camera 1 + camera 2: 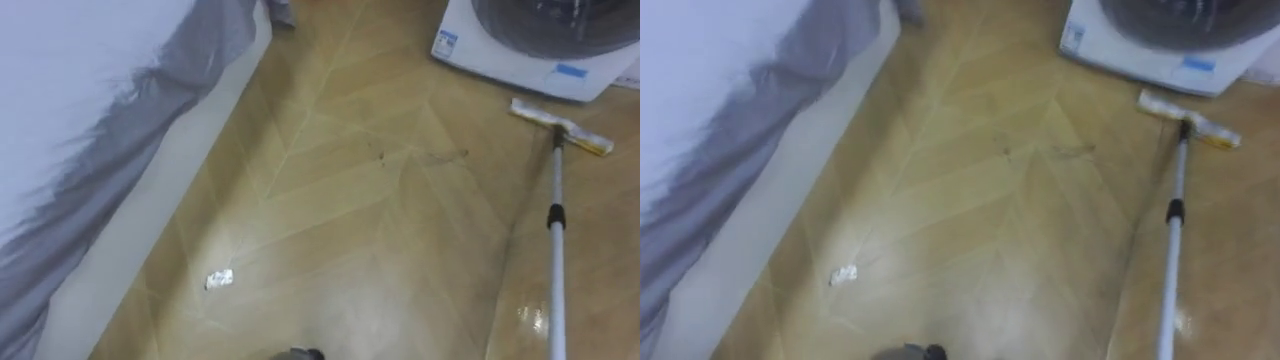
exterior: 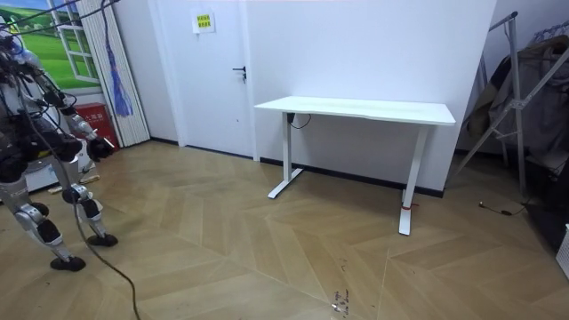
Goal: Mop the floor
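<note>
The right hand is made out in the room view as what appears to be a small dark shape at the end of the arm held toward the room view's right. Whether its fingers are curled or straight cannot be told. The mop is seen in the eye views on the robot's right. Its pale pole is cut off by the bottom edge and runs away from the robot, with a dark collar about halfway along. The flat, yellowish mop head is set on the floor at a slant, near the front of the white washing machine but apart from it. A wet shine is shown on the boards just beside the lower part of the pole, and faint dark marks are seen on the herringbone wood to the left of the mop head. A small crumpled white scrap is found well apart from the mop, near the bed, which is draped in white and grey along the left side. In the room view the robot is placed at the left edge, beside a red box. A white table is set against the far wall, with a door to its left.
</note>
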You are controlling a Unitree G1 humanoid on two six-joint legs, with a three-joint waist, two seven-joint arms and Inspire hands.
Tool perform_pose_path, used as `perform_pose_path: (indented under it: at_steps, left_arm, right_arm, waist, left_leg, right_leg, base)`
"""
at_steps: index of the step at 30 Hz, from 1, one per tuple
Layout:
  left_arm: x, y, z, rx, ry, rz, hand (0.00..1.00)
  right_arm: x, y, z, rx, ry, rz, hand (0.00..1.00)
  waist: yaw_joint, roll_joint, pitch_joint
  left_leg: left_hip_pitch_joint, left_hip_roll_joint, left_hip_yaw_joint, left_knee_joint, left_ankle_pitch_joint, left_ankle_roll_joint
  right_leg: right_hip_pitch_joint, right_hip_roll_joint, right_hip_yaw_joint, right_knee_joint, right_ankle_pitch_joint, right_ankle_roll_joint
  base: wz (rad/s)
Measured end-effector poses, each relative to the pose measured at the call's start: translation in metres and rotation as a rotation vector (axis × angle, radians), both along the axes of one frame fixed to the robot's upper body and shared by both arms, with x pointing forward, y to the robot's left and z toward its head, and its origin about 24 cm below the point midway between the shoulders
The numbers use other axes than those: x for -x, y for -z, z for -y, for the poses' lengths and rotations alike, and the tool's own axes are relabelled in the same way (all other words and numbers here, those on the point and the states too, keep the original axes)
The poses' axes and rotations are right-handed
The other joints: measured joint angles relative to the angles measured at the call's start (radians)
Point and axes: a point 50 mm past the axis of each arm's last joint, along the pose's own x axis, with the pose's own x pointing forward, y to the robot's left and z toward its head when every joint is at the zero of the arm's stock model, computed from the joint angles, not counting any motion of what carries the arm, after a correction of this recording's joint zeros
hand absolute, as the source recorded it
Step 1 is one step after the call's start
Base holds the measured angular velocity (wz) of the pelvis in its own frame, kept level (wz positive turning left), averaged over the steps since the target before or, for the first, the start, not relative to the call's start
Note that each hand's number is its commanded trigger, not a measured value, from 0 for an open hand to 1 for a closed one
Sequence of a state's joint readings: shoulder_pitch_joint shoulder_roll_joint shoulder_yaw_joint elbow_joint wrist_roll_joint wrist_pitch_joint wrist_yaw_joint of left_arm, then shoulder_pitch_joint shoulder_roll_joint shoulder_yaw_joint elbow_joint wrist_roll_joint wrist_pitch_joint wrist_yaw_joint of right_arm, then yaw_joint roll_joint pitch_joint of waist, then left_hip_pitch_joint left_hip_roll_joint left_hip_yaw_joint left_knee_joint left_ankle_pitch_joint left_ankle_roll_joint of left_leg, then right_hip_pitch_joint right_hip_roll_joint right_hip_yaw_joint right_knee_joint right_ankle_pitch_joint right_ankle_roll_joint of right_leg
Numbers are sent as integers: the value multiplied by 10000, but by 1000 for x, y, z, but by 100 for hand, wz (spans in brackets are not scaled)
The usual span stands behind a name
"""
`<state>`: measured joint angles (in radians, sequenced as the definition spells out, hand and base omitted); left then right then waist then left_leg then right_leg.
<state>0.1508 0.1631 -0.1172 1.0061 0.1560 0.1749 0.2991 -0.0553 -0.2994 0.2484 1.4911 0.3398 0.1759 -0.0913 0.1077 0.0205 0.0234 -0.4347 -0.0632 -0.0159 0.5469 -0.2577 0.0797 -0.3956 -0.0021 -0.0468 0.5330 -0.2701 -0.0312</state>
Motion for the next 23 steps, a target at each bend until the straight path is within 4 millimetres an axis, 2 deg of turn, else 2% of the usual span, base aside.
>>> perform_pose_path:
  at_steps: [2,3,5,8,10,14,17,23]
  left_arm:
    - [9,1,-2,-42,-99,-226,0]
    - [11,1,-2,-56,-118,-250,0]
    - [21,2,-4,-106,-207,-474,0]
    - [26,3,-6,-251,-115,-742,0]
    - [31,3,-7,-236,-489,-807,0]
    - [38,5,-3,-65,-1085,-1040,0]
    - [38,4,-6,-167,-970,-1104,0]
    - [45,4,-9,-113,-966,-1430,0]
  right_arm:
    - [24,3,-4,-55,-330,-722,100]
    - [28,3,-6,-102,-459,-865,100]
    - [42,6,-13,-368,-674,-1257,100]
    - [54,8,-19,-657,-691,-1558,100]
    - [54,9,-22,-786,-754,-1640,100]
    - [58,11,-31,-1134,-805,-1908,100]
    - [56,13,-37,-1488,-702,-1828,100]
    - [59,14,-41,-1660,-664,-1789,100]
  waist:
    - [-270,-103,-76]
    - [-327,-146,-74]
    - [-497,-335,-183]
    - [-505,-484,-224]
    - [-499,-564,-220]
    - [-540,-701,-189]
    - [-515,-823,-188]
    - [-579,-758,-191]
  left_leg:
    - [921,1,56,-654,30,-9]
    - [1179,3,90,-851,47,-19]
    - [2053,-1,124,-1586,133,-75]
    - [2969,43,201,-2150,155,-115]
    - [3368,109,376,-2354,153,-120]
    - [4149,139,433,-2602,137,-147]
    - [4488,153,450,-2835,131,-157]
    - [4815,159,479,-2964,130,-152]
  right_leg:
    - [837,-15,86,-572,17,-6]
    - [1053,-41,123,-723,19,-11]
    - [1807,-15,207,-1309,59,-60]
    - [2588,39,269,-1762,77,-104]
    - [2924,70,300,-1952,75,-120]
    - [3791,89,309,-2438,93,-151]
    - [4015,113,343,-2451,88,-156]
    - [4361,115,358,-2613,142,-123]
  base:
    - [-9]
    - [-14]
    - [-13]
    - [-10]
    - [-23]
    - [-10]
    - [-3]
    - [-1]
